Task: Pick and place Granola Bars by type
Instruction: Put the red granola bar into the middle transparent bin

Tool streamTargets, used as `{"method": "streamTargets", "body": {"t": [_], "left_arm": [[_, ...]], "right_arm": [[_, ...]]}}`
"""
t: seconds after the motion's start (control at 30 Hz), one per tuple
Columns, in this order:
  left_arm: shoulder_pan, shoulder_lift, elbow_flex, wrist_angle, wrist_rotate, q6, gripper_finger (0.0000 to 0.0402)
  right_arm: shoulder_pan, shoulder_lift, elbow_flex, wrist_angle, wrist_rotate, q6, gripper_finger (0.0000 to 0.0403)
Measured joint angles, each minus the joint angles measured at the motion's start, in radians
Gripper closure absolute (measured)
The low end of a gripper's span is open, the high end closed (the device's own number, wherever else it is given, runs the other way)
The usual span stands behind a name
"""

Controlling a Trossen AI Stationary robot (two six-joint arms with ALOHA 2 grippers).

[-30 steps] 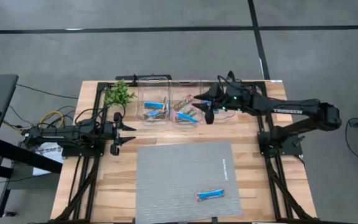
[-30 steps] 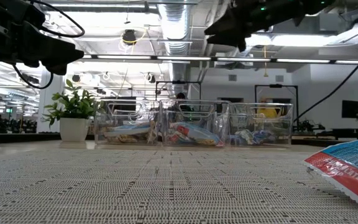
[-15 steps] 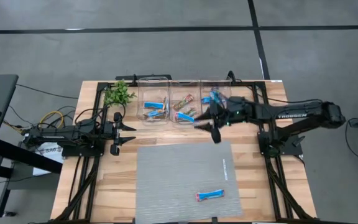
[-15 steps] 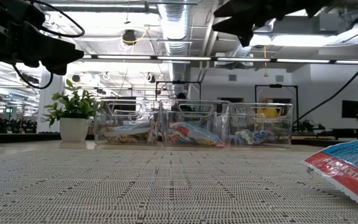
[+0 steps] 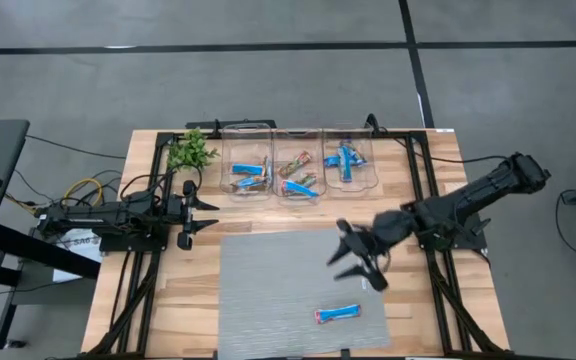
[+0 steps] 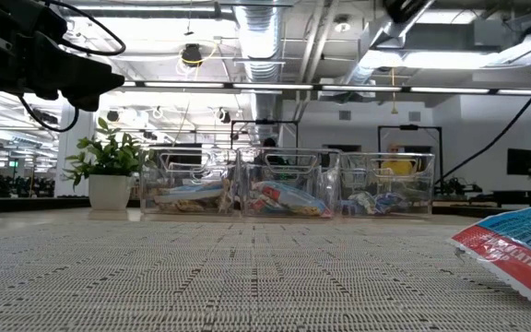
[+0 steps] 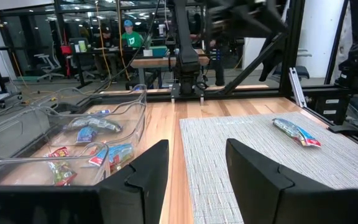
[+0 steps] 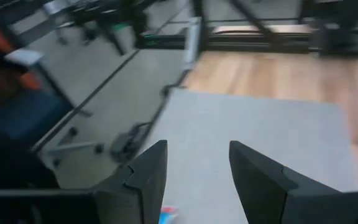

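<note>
Right hand (image 5: 358, 262) swung from bins to mat, open, empty.

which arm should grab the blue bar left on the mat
Right. The right claw is open above the grey mat, close to the blue bar. The left claw sits off the mat's far corner, beside the plant.

Bright blue-and-white foil with a red end on the granola bar (image 5: 338, 314) lying on the grey woven mat (image 5: 268, 290). Blue wrappers in the right clear bin (image 5: 363, 178); orange, green and brown among blue in the middle bin (image 5: 299, 192). Pale wood tabletop (image 5: 178, 300). Green plant sprig (image 5: 191, 151). Black right gripper (image 5: 360, 257).
</note>
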Motion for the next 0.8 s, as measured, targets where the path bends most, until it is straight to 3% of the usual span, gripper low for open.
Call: {"method": "streamTargets", "body": {"t": [0.23,0.47,0.67,0.8], "left_arm": [[0.0,0.0,0.0,0.0,0.0,0.0,0.0247],[0.0,0.0,0.0,0.0,0.0,0.0,0.0247],[0.0,0.0,0.0,0.0,0.0,0.0,0.0247],[0.0,0.0,0.0,0.0,0.0,0.0,0.0247]], "right_arm": [[0.152,0.0,0.0,-0.005,0.0,0.018,0.0239],[0.176,0.0,0.001,-0.072,0.01,0.117,0.0247],[0.212,0.039,0.001,-0.248,0.151,0.152,0.0253],[0.243,0.119,0.001,-0.246,0.161,0.219,0.025]]}}
